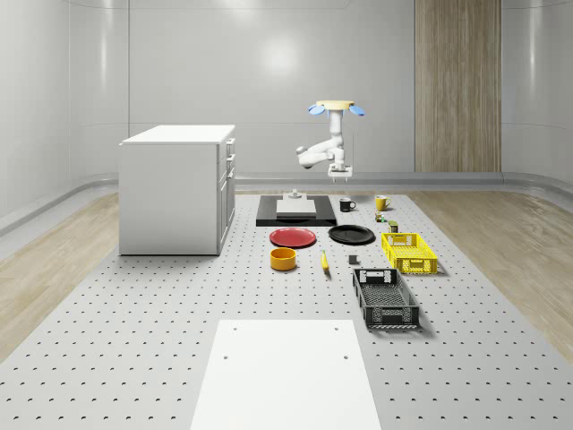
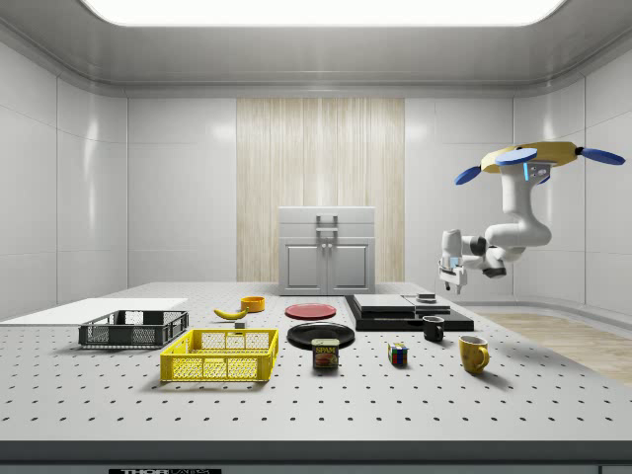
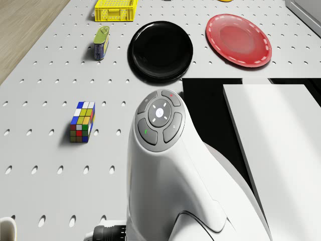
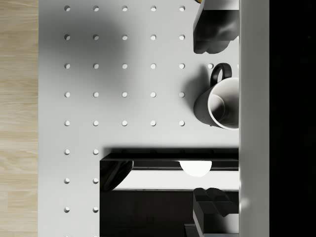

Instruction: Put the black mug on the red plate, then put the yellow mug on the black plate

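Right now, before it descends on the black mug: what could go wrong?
1. The black mug stands right beside the black platform; as the gripper comes down from its hover above, a finger may catch the platform's edge.
2. The handle points toward one finger, so closing there could turn the mug.
3. The yellow mug stands close by; a sideways swing might knock it.

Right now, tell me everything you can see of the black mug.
The black mug stands upright on the perforated table, mouth up, its looped handle showing in the wrist view. It looks like glossy ceramic, dark outside with a pale inside. It sits just beside the black platform, apart from the yellow mug, and not yet on the red plate. Nothing grips it: the tool hangs above it while the drone hovers near the table's end.
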